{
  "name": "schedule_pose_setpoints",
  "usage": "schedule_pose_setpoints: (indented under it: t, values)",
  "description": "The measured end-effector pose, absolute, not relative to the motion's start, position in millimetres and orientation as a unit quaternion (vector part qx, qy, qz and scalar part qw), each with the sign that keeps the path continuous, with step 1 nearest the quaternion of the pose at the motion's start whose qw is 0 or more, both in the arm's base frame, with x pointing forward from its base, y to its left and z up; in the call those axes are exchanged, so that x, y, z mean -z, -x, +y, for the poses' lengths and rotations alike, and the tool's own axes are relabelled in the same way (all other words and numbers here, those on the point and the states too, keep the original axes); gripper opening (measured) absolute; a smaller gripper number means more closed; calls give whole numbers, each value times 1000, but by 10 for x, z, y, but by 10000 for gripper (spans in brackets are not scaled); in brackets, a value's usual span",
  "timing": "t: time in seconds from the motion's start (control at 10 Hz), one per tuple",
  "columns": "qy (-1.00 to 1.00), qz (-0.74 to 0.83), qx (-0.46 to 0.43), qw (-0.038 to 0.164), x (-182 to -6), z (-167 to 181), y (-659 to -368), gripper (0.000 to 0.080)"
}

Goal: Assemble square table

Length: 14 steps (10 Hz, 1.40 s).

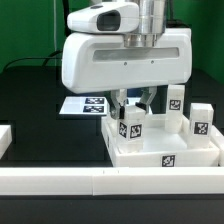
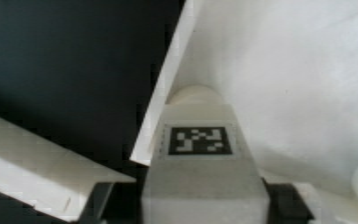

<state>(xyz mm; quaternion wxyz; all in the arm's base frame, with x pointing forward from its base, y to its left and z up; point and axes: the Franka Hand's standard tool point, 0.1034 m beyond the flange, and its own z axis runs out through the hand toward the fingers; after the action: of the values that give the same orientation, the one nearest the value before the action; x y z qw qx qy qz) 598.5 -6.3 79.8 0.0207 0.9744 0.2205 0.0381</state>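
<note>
gripping a tagged leg point(image 2: 197, 135), the jaws hide its lower end.

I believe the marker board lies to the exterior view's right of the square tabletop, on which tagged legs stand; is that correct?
Not quite: the exterior view shows the marker board on the exterior view's left of the square tabletop, not its right. The tagged legs do stand on it.
</note>
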Motion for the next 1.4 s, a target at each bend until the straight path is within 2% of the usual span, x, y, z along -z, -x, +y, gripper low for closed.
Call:
schedule_pose_setpoints:
  t: [0.3,0.7,1.2,1.4]
  values:
    - [-986,164,-39,18,-799,-60,-5985,287]
    - [-993,-107,-40,-1,-798,-117,-5978,287]
    - [-961,-275,-40,-11,-798,-203,-5966,287]
    - [-961,-275,-40,-10,-797,-211,-5965,287]
